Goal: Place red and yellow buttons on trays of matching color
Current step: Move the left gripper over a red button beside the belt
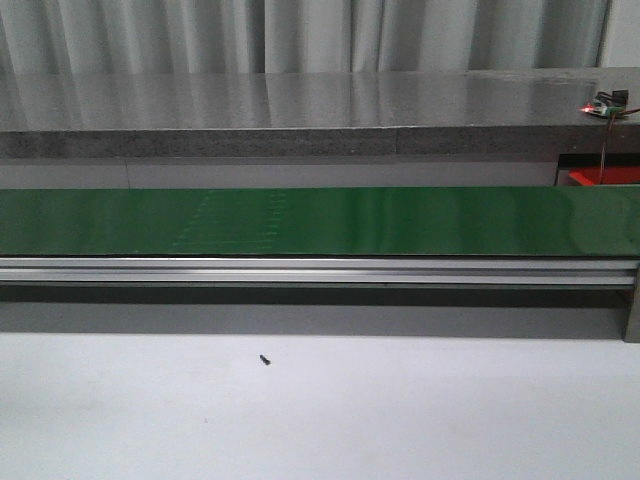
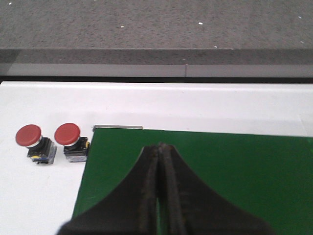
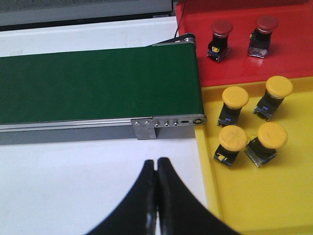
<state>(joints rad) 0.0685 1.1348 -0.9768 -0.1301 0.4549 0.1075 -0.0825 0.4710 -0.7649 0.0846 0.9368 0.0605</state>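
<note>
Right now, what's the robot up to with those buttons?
Left gripper and right gripper shut, empty. Two red buttons wait beside the green belt; red tray holds two, yellow tray four. Nothing blocking.

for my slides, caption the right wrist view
Shut right pincer by belt; two red buttons on red tray, four yellow on yellow.

Left black two-finger gripper (image 2: pixel 160 188): jaws pressed together, tips touching, nothing between them. Right black two-finger gripper (image 3: pixel 156 193): same, jaws closed flush, empty. Both seen only from their own wrist cameras; neither arm shows in the front view.
</note>
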